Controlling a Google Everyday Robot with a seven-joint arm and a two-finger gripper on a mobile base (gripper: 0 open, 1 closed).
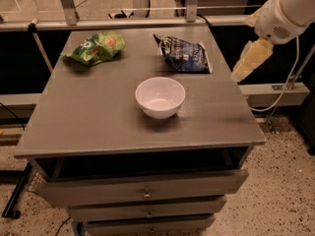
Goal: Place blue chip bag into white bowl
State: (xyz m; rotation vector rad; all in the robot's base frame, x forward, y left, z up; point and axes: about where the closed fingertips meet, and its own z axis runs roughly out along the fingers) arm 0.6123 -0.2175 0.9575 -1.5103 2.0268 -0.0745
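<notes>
Surface: you are working over a grey cabinet top (98, 122) with drawers (142, 193) stacked under its near edge and a metal rail (147, 22) along its far side.
Blue chip bag: the blue chip bag (184, 54) lies flat and loose at the far right of the top, close to the right edge and apart from everything else. That leaves its crinkled upper face free for a grasp from above.
White bowl: the white bowl (160, 97) stands upright and empty near the middle, nearer than the bag and a little to its left. Its open mouth faces up, ready to take a drop.
Green chip bag: the green chip bag (96, 47) sits far left, well apart from both, so it is out of your path and should be left alone.
Gripper: the gripper (250, 60) hangs off the right side of the top, to the right of the blue bag, with nothing visibly carried. It is spread wide open.
Arm: the white arm (290, 9) comes in from the upper right corner.
Step in hand: I judge this to be the approach, with the bag not yet touched.
Watch for: the bag looks wider than the bowl, so it may perch on the rim.
</notes>
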